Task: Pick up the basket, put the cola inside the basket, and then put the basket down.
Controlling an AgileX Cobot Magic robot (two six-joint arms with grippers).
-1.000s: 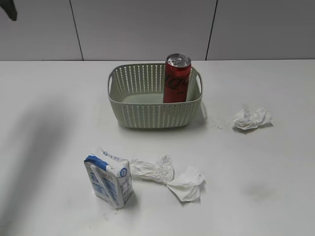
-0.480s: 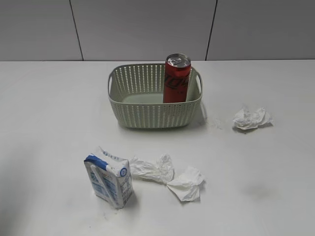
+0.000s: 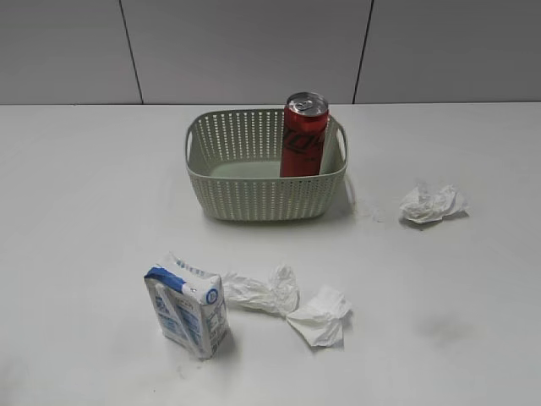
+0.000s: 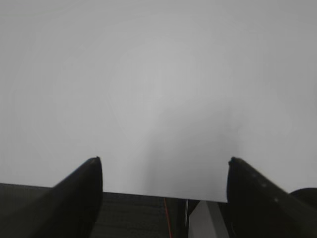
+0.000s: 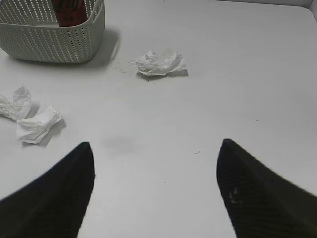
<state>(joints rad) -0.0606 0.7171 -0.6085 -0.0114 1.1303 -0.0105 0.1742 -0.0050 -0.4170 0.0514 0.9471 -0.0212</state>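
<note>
The pale sage-green basket stands on the white table at the back middle. The red cola can stands upright inside it at the right end. In the right wrist view the basket is at the top left with the cola showing over its rim. My right gripper is open and empty above bare table, well away from the basket. My left gripper is open and empty over bare white table near its edge. Neither gripper shows in the exterior view.
A blue-and-white milk carton stands at the front left. Two crumpled tissues lie beside it, and another tissue lies right of the basket. The tissues also show in the right wrist view.
A dark arm part at the exterior view's top left corner and its shadow on the left of the table have gone. The basket and cola have not moved.
</note>
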